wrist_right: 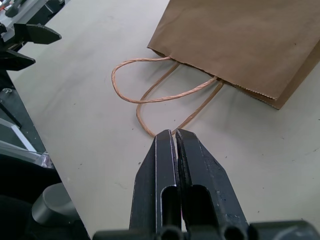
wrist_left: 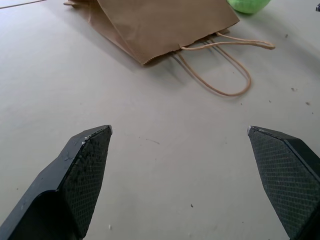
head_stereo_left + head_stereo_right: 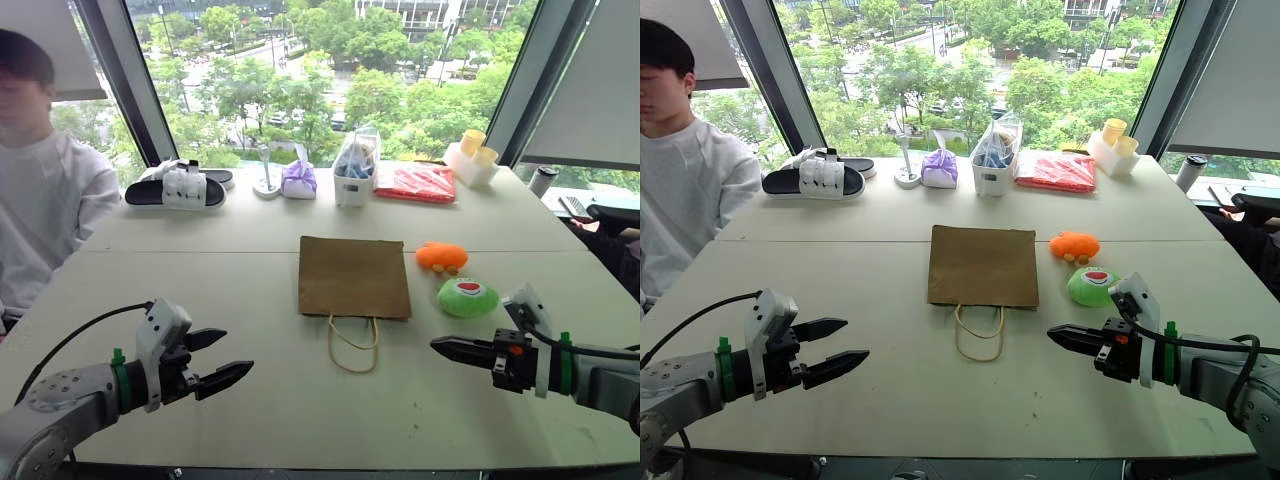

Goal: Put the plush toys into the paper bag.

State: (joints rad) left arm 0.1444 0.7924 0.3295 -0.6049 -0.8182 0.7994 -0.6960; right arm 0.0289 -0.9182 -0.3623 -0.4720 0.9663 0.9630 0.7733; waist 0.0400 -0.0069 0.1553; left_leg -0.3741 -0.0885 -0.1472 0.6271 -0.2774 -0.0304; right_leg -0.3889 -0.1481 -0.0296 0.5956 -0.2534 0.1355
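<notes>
over on the left, the left gripper hovers above the desk with its two black fingers spread wide and nothing between them, pointing in toward the middle. ahead of it and to its right lies the brown paper bag, flat on its side in the centre of the desk, its mouth and the twine loop handles turned toward the robot, its long axis running away toward the window. the bag looks collapsed, so its mouth is closed flat against the desk.

further right, just beside the bag's right edge, sit the two plush toys: the orange plush toy farther back, level with the bag's middle, and the round green plush toy nearer, level with the bag's mouth. they are close together but apart, and neither touches the bag.

rightmost, the right gripper hangs with its fingers pressed together, empty, its tips aimed leftward at the handles. the green toy lies just behind and beside that gripper, so the right arm is plainly the nearer one for the toys, while the left arm is better placed for the bag's mouth. i'd guess the right gripper must open before it can take either toy.
</notes>
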